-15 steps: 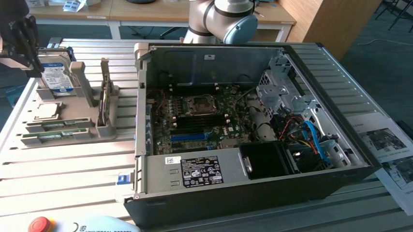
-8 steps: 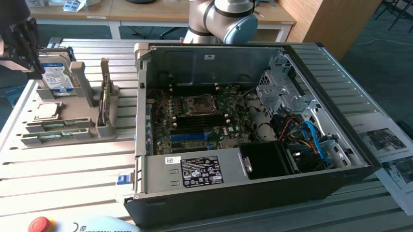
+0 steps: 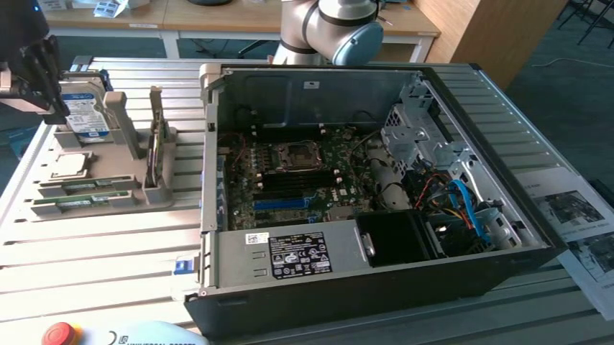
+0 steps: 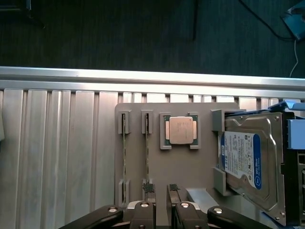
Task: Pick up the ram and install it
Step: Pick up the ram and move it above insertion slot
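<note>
Gripper (image 4: pixel 161 190), narrowly parted, hovers near the ram (image 4: pixel 147 157), edge-up in its holder (image 4: pixel 190 167).

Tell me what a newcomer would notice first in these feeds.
The open computer case fills the middle of the exterior view, its motherboard exposed. At that view's left, a grey parts holder carries a blue-labelled hard drive, a silver processor and two ram sticks. The end effector hovers open over the holder, nearest one ram stick, holding nothing.
</note>
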